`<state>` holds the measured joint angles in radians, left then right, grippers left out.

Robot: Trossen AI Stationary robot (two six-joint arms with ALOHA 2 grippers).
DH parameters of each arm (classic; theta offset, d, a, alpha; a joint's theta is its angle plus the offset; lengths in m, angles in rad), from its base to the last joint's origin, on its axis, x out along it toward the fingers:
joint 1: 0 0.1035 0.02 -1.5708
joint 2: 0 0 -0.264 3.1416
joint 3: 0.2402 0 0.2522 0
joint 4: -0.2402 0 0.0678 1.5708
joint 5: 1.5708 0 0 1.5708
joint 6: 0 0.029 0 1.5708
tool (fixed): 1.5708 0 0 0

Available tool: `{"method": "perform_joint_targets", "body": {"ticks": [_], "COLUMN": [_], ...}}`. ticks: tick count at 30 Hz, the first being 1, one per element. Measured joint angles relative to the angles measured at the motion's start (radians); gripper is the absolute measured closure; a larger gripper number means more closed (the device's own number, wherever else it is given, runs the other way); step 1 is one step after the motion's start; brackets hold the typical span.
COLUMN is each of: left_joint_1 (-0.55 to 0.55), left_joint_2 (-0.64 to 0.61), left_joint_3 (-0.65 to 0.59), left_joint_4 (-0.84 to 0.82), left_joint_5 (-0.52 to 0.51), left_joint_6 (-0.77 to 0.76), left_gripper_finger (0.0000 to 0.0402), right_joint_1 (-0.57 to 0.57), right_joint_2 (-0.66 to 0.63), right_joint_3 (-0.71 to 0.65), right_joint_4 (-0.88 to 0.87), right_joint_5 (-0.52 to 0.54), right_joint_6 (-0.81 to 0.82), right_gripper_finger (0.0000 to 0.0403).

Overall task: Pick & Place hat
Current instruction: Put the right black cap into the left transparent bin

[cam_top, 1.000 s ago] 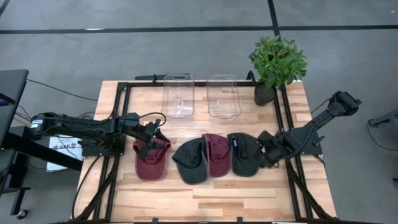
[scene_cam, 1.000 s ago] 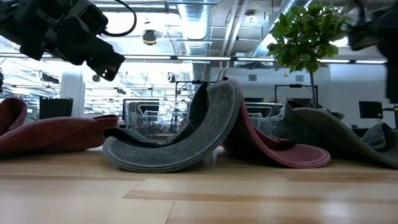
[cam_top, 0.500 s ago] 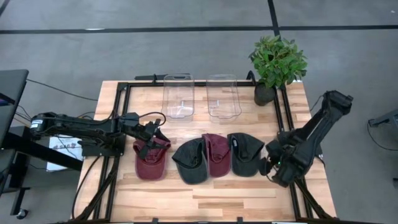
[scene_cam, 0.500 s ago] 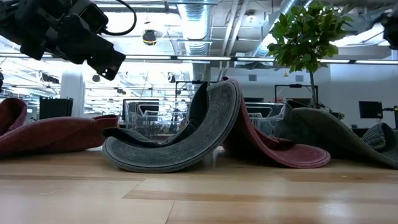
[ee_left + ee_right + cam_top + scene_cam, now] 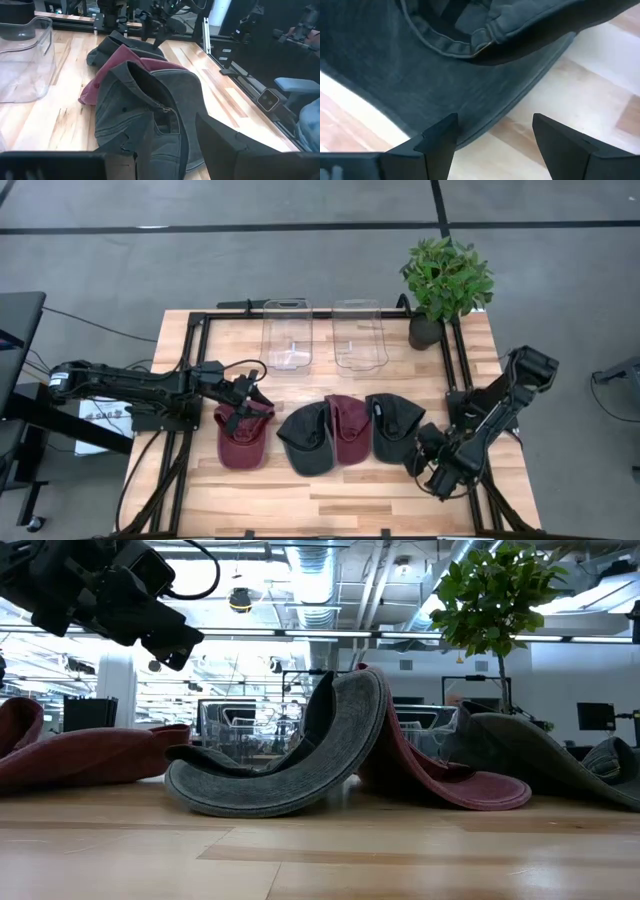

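The right tool [image 5: 432,470], part open and empty, nears the soft, light dark hat [image 5: 394,426]; pinch its stiffer brim.

No text, label, brand, number or sign can be read anywhere in these views.

4 hats [image 5: 330,433] in row mid-table, 2 bins [image 5: 322,335] behind, plant [image 5: 445,280] back-right.

Grey concrete floor [image 5: 300,260] crossed by dark lines; exposed ceiling ducts [image 5: 330,580] overhead; a potted plant [image 5: 446,280] nearby.
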<state>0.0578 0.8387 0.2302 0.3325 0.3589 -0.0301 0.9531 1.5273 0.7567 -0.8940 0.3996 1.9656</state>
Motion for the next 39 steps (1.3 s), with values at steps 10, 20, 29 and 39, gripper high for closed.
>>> {"method": "perform_joint_targets", "body": {"ticks": [10,20,29,39], "left_joint_1": [0.0,0.0,0.0,0.0], "left_joint_2": [0.0,0.0,0.0,0.0], "left_joint_3": [0.0,0.0,0.0,0.0], "left_joint_4": [0.0,0.001,0.001,0.001], "left_joint_5": [0.0,0.0,0.0,0.0], "left_joint_6": [-0.004,-0.03,-0.031,-0.031], "left_gripper_finger": [0.0256,0.0256,0.0256,0.0256], "right_joint_1": [-0.004,-0.047,-0.064,-0.06], "right_joint_2": [-0.013,0.068,0.091,-0.011], "right_joint_3": [0.0,0.0,0.0,0.001], "right_joint_4": [0.054,0.12,0.121,0.079], "right_joint_5": [0.087,0.074,0.064,0.118], "right_joint_6": [-0.002,-0.06,-0.059,-0.047], "right_gripper_finger": [0.0154,0.0154,0.0221,0.0385]}}
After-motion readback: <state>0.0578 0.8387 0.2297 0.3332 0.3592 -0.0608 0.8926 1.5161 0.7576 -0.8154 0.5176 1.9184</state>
